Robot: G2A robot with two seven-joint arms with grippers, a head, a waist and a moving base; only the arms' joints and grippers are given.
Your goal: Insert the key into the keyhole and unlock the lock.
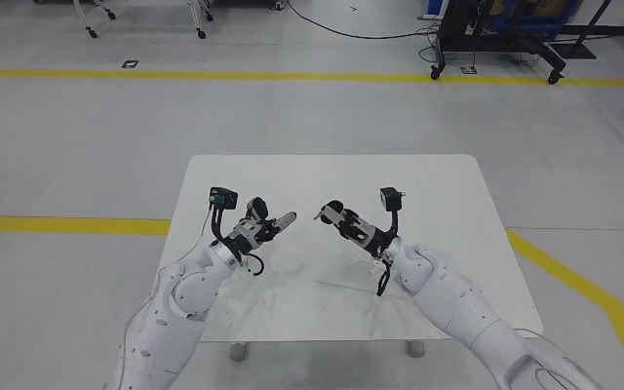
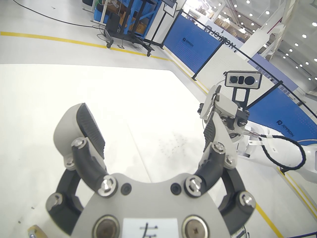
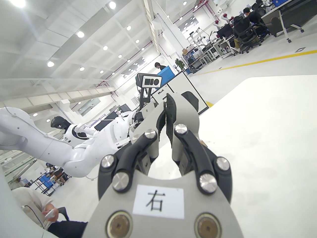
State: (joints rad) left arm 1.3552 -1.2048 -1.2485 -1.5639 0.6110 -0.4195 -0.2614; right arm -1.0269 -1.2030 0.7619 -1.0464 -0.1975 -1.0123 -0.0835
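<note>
Key insertion looks unstarted: left gripper (image 2: 148, 120) gapes empty over the table (image 1: 429, 195) mid-frame, right gripper (image 3: 166, 107) is pinched closed, on what I cannot tell.

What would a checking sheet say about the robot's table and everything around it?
Surface: white table, with both arms above it.
Job's things: small brass-coloured piece on the table near the left gripper, too cut off to name.
Clutter: tiny dark specks on the table.
Grippers: left gripper open, holding nothing; right gripper shut, too hidden to tell if it holds anything.
Cables: black cable looped along the right wrist; floor cable beyond the table.
Surroundings: yellow floor line; wheeled stand.
</note>
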